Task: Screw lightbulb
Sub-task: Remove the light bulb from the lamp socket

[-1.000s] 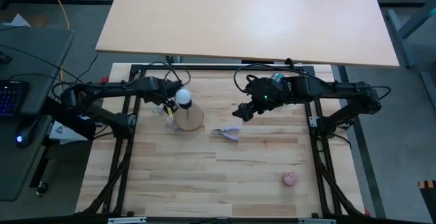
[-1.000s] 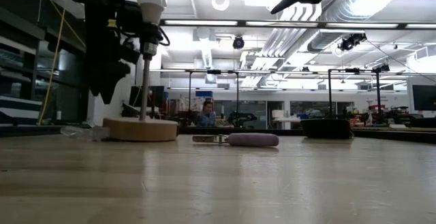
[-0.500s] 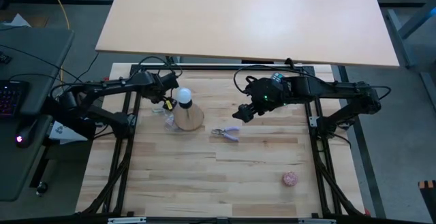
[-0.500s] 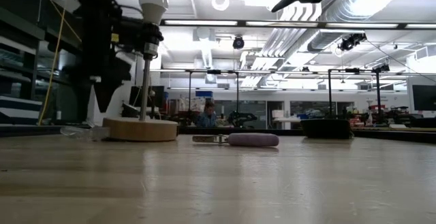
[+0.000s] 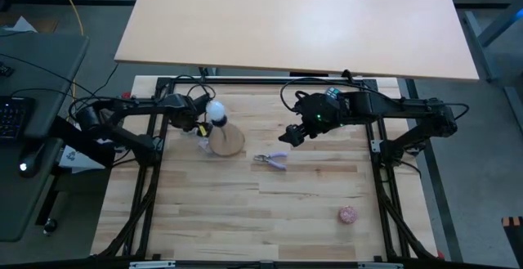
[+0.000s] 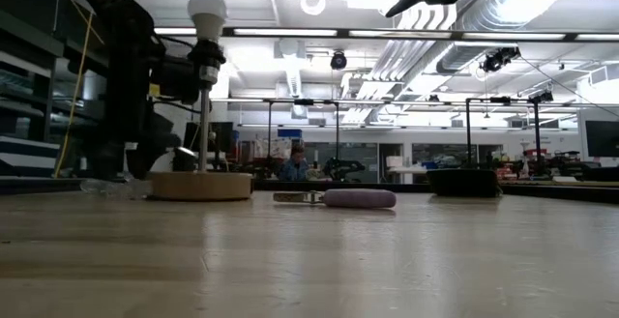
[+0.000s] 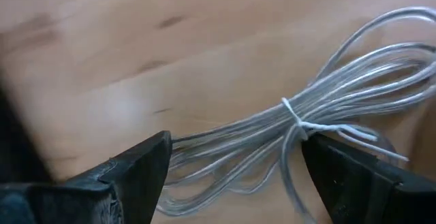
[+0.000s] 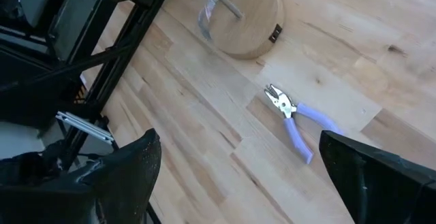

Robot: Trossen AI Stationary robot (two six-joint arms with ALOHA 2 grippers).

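Note:
The white lightbulb point(image 5: 216, 110) point(image 6: 207, 11) sits upright in the black socket point(image 6: 205, 55) at the top of a thin stem, which rises from a round wooden base point(image 5: 228, 141) point(image 6: 198, 185). Left of the base my left gripper point(image 5: 189, 123) point(image 7: 235, 156) points down, low over the table and open. Its fingers stand on either side of a tied bundle of clear cord point(image 7: 300, 115) lying on the wood. My right gripper point(image 5: 288, 135) point(image 8: 238, 176) hangs open high over the table's middle, holding nothing.
Pliers with purple handles point(image 5: 272, 161) point(image 8: 296, 118) lie right of the wooden base. A pinkish ball point(image 5: 348, 214) rests near the front right. A light brown tabletop point(image 5: 294, 24) stands beyond the far edge, and black frame rails run along both sides.
My left gripper has sunk from the height of the lamp's stem to just above the table. It has stayed close beside the lamp and rolled about its own axis, staying open. My right arm has kept still.

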